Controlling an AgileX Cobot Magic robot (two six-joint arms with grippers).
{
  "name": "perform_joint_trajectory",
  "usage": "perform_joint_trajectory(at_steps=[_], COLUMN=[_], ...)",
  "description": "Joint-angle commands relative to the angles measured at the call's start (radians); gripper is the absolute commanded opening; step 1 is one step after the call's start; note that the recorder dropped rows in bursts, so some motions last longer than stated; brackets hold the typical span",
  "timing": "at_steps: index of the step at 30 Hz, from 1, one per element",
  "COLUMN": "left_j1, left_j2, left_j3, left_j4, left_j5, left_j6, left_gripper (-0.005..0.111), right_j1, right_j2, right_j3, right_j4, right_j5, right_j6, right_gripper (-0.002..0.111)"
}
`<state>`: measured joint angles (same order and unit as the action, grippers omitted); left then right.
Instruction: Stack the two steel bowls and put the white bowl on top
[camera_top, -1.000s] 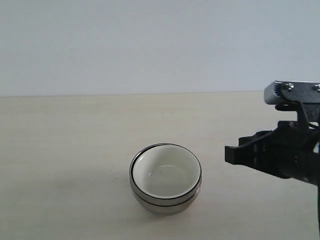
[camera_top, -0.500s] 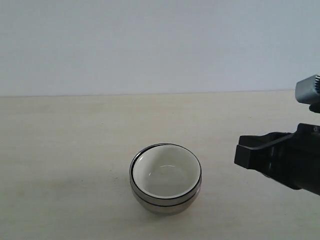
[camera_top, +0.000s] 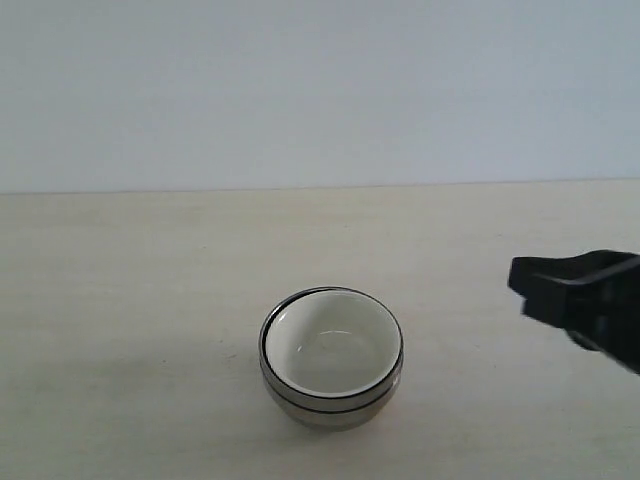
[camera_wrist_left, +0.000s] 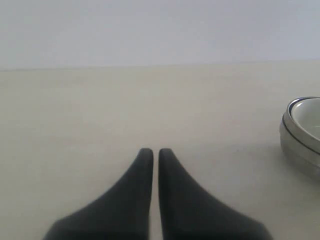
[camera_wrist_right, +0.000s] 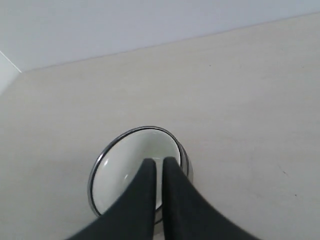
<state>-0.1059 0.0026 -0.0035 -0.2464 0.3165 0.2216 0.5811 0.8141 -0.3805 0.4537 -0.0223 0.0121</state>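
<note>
- The small round cream-white glossy bowl (camera_top: 330, 350) sits inside the round shiny steel bowls (camera_top: 335, 410), and the whole stack stands upright near the middle of the pale beige table (camera_top: 150, 280).
- I judge that the stacking is finished: steel below, white on top, nothing lying beside the stack.
- The right gripper (camera_wrist_right: 159, 162) has its two dark fingers pressed together and holds nothing. In the exterior view it hangs at the right side, well apart from the stack and not touching it.
- The left gripper (camera_wrist_left: 155, 152) also has its jaws pressed together, empty. In its wrist view the stack shows only at the edge of the picture, to one side and apart from the fingers.
- The next move, in my opinion, asks only that both arms keep away from the stack, because a touch on the rim could tip or shift the bowls.
- Count: one white bowl. Of the steel bowls I count two, because two metal rims show one above the other around the white bowl; the lower walls are mostly hidden by nesting.
- Two grippers, one table.
</note>
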Motion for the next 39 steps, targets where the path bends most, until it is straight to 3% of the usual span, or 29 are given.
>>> perform_joint_trajectory(at_steps=[1,9,15,20,26,39], left_j1=[0.002,0.002,0.002,0.002,0.002,0.002], left_j2=[-0.003,-0.003,-0.003,-0.003,-0.003,-0.003], left_j3=[0.004,0.004,0.004,0.004,0.004,0.004], left_j4=[0.001,0.001,0.001,0.001,0.001,0.001], left_j5=[-0.001,-0.001,-0.001,-0.001,-0.001,-0.001], left_j6=[-0.006,-0.006,-0.006,-0.006,-0.006,-0.006], left_gripper=[0.004,0.004,0.004,0.004,0.004,0.004], right_j1=[-0.094,-0.317,-0.425,-0.432,-0.432,-0.432], right_j2=[-0.279,-0.657,-0.77,-0.814,-0.814,-0.814], right_j3=[0.002,0.12,0.289,0.38,0.38,0.38], right_j4=[-0.012,-0.019,0.006,0.01,-0.022,-0.022], right_j5=[0.202,0.229,0.177,0.022,0.029,0.149], right_j6=[-0.028,-0.111,-0.043,0.068,-0.1,-0.156], right_gripper=[0.0,0.0,0.0,0.0,0.0,0.0])
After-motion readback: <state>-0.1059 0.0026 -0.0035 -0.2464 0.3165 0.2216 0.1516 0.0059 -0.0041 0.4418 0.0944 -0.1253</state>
